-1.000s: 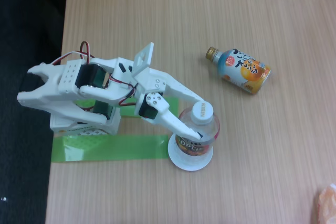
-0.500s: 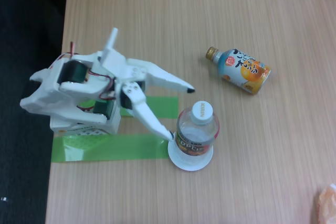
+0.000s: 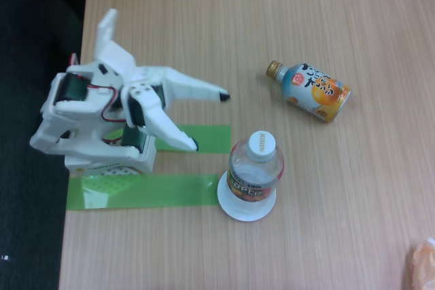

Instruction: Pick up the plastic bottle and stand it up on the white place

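clear plastic bottle point(image 3: 255, 170) with white screw cap, standing upright on the white place point(image 3: 239, 211). label band low around the body, dark lettering on a light strip with reddish edge below. small flat round white disc under it, slightly wider than the bottle base, lying on the wooden tabletop and touching the end of a green tape strip.

A light wood-grain table point(image 3: 340, 222) fills most of the fixed view under even lighting. Green tape strips point(image 3: 143, 191) lie on it. Dark floor point(image 3: 34, 236) runs along the left edge.
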Robot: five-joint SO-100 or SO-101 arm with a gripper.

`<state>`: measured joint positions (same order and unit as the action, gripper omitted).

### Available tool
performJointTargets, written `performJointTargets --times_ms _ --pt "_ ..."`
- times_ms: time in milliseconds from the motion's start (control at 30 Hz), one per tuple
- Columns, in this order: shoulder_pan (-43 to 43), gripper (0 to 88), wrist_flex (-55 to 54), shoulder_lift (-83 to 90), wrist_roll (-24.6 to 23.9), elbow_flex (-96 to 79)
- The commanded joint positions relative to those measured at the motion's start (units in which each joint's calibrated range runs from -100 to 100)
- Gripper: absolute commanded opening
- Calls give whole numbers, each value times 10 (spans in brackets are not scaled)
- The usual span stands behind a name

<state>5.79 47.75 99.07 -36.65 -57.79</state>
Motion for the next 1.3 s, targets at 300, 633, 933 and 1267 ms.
performJointTargets --times_ms 300,633,933,1267 --pt "48 444 -138 1 200 -18" --pt "143 444 -147 1 442 -9" --pt "186 444 -322 1 490 -16" --pt "181 162 -522 1 486 -48"
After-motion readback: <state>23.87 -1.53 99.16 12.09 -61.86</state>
